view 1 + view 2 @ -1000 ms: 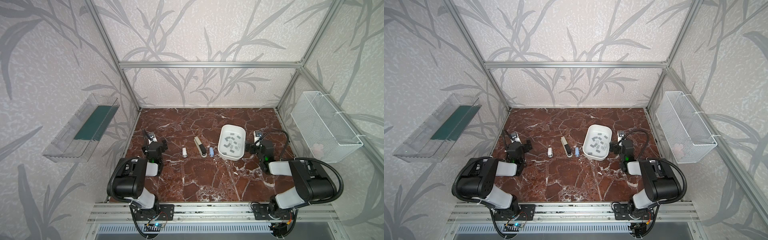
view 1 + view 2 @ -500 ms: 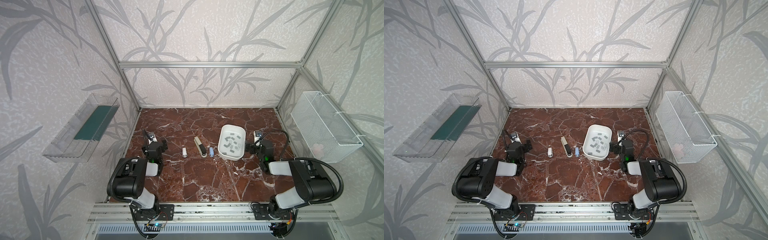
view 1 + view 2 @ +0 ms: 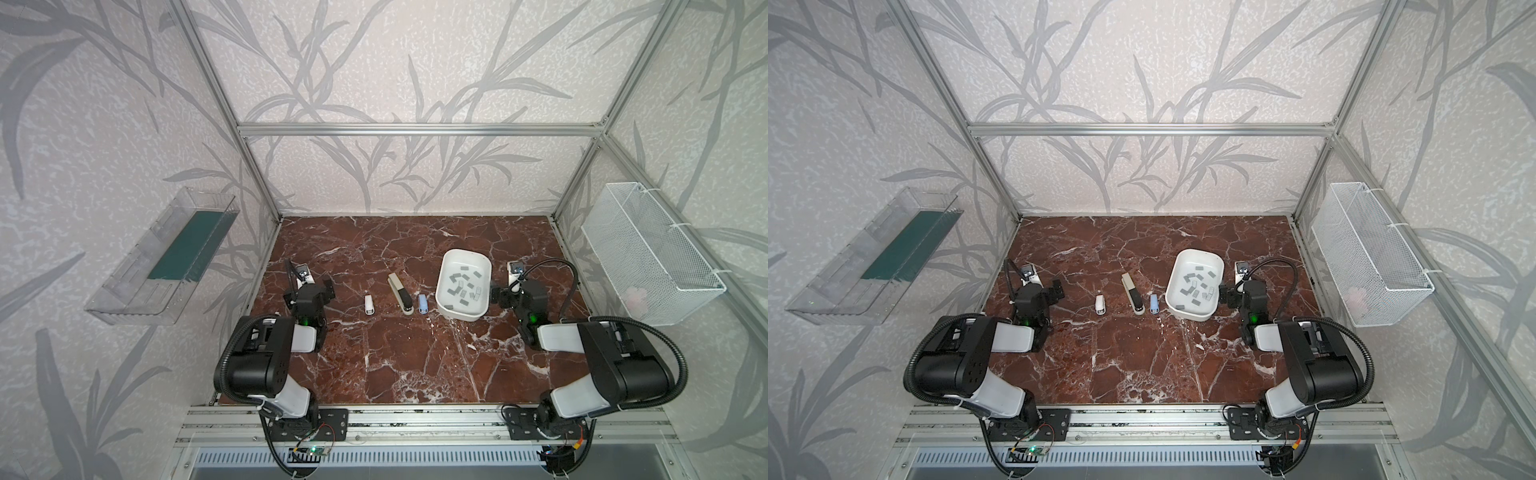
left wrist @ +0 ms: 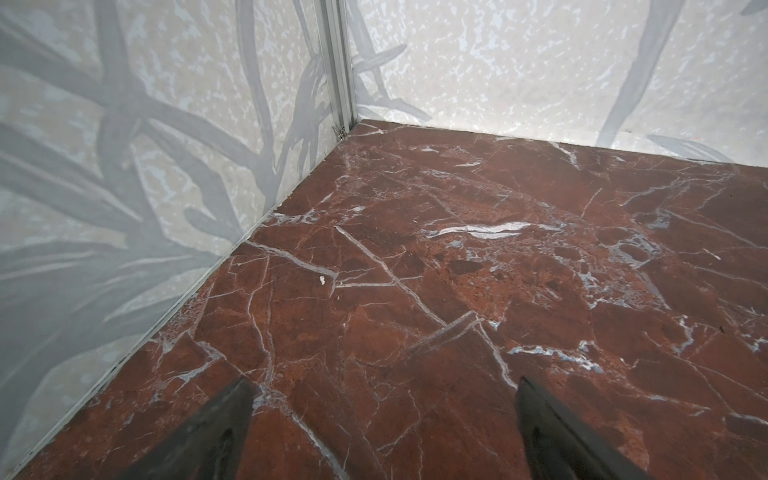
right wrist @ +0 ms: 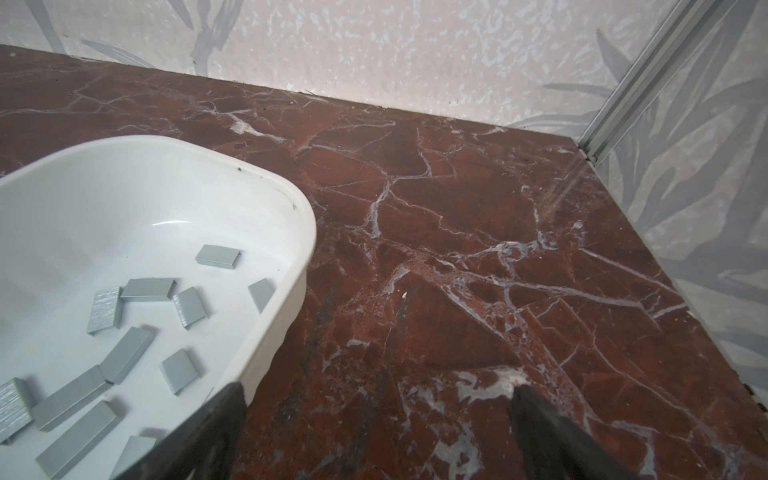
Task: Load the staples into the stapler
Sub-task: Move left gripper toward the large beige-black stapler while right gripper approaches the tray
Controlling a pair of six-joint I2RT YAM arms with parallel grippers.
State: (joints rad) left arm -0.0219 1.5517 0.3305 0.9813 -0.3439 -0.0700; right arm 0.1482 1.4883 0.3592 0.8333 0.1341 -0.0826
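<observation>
Staples (image 5: 147,289) in the dish (image 5: 306,245) look light, stiff, slippery; pinch a strip's long sides. Left claw (image 4: 380,395) and right claw (image 5: 376,392) released, empty.

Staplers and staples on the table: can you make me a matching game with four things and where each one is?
Things:
1. white stapler
2. blue stapler
3. staples
4. wire basket

Places, in both top views:
A. inside the white tub
B. hanging on the right wall
C. left of the long stapler
D. between the long stapler and the white tub

Pairs: 1-C, 2-D, 3-A, 4-B
</observation>
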